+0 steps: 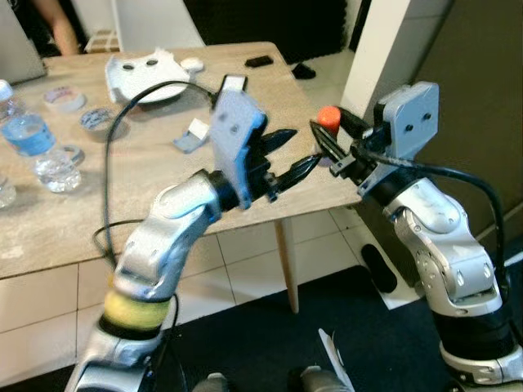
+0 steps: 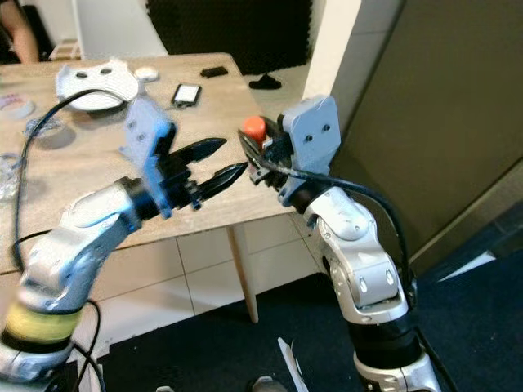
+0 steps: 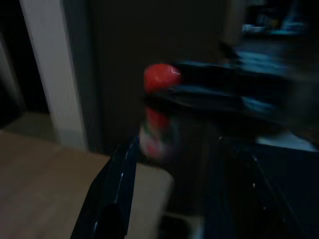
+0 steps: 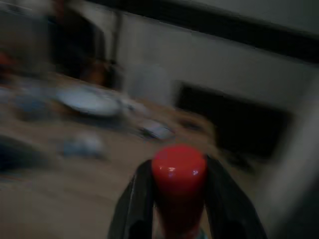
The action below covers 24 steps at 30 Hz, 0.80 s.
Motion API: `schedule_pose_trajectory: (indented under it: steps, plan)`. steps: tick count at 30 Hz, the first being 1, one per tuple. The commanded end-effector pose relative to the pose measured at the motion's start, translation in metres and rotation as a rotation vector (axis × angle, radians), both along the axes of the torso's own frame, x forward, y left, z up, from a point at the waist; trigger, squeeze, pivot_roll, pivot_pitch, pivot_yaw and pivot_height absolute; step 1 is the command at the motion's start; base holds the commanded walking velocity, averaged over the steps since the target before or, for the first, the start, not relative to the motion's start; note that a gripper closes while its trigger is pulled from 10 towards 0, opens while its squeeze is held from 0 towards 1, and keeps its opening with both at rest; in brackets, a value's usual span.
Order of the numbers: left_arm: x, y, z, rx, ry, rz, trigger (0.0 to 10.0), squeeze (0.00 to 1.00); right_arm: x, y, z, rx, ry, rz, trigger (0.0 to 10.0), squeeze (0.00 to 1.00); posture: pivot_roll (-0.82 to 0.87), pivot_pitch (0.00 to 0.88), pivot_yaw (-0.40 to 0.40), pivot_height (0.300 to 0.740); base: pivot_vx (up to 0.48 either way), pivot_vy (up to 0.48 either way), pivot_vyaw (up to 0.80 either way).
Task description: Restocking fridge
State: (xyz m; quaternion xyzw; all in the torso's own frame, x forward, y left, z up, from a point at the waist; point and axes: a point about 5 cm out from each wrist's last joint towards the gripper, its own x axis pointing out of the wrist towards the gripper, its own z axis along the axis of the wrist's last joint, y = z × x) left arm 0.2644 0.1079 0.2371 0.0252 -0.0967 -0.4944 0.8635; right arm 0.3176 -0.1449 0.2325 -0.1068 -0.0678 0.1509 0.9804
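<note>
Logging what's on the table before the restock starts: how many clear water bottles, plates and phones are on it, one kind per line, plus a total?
Water bottles: 2
Plates: 1
Phones: 1
Total: 4
The right gripper holds a red-capped bottle near the table corner, not counted.

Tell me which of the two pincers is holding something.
The right pincer: its fingers are shut on a red-capped bottle over the table corner. The left pincer is open and holds nothing.
</note>
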Motion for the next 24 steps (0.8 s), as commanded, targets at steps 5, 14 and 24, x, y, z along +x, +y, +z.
schedule_pose_trajectory:
  steps: [5,14,24]
  plan:
    - [-0.012,0.017,-0.037,0.075,0.148,0.113,10.0,0.0,-0.002,-0.087,-0.005,0.018,-0.03,-0.456,10.0,0.0,0.0,0.151,-0.053,0.74,0.0,0.0,0.0]
    - [-0.017,0.054,-0.074,0.222,0.064,0.633,10.0,0.0,-0.035,-0.177,-0.059,-0.065,0.093,-0.873,10.0,0.0,0.02,0.142,-0.038,0.74,0.0,0.0,0.0]
    - [-0.08,0.116,-0.105,0.432,0.092,0.943,10.0,0.0,-0.084,-0.207,-0.157,-0.214,0.427,-0.958,10.0,0.0,0.05,0.138,-0.02,0.74,0.0,0.0,0.0]
